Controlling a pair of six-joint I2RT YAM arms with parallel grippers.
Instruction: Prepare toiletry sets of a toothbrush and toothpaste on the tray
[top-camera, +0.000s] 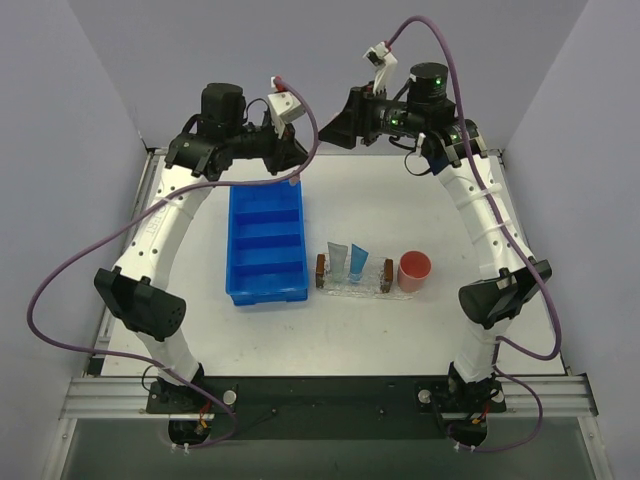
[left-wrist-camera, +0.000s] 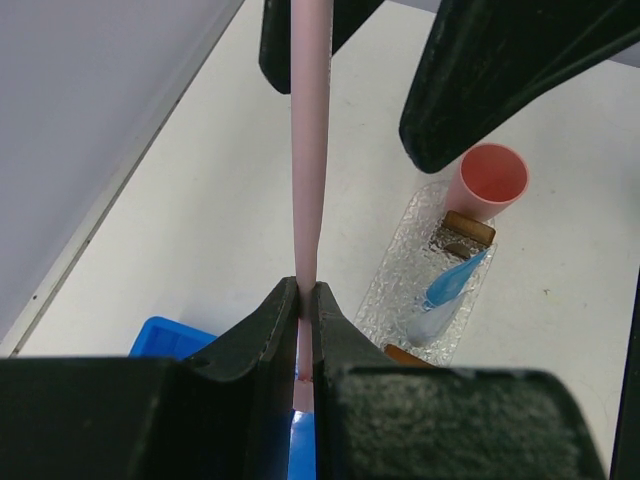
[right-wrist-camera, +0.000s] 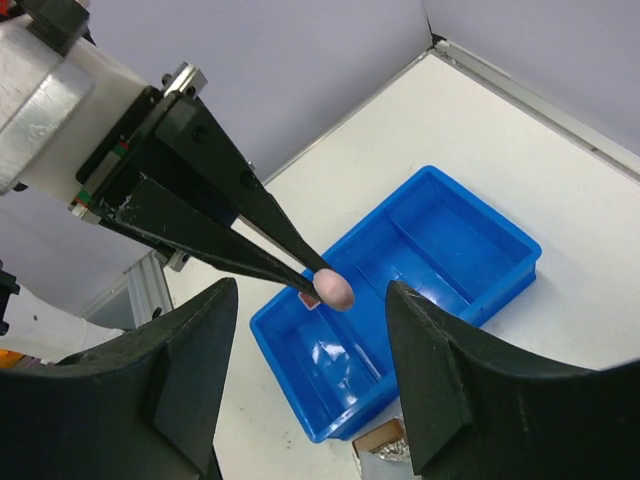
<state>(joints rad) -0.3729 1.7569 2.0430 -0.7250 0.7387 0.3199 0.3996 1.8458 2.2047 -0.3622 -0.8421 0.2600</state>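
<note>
My left gripper (left-wrist-camera: 307, 290) is shut on the thin pink toothbrush (left-wrist-camera: 308, 150) and holds it in the air above the far end of the blue bin. The brush points at my right gripper (right-wrist-camera: 312, 325), which is open with the brush's rounded end (right-wrist-camera: 336, 289) between its fingertips, not touching. In the top view the two grippers, left (top-camera: 292, 150) and right (top-camera: 333, 128), face each other at the back. The clear tray (top-camera: 352, 292) holds a grey-blue toothpaste tube (top-camera: 337, 262) and a brighter blue one (top-camera: 358, 263). The tray (left-wrist-camera: 400, 250) and tubes also show in the left wrist view.
The blue compartmented bin (top-camera: 267, 250) lies left of the tray and under the grippers, and shows in the right wrist view (right-wrist-camera: 440, 240). A pink cup (top-camera: 414, 271) stands against the tray's right end. Grey walls close in the back and sides.
</note>
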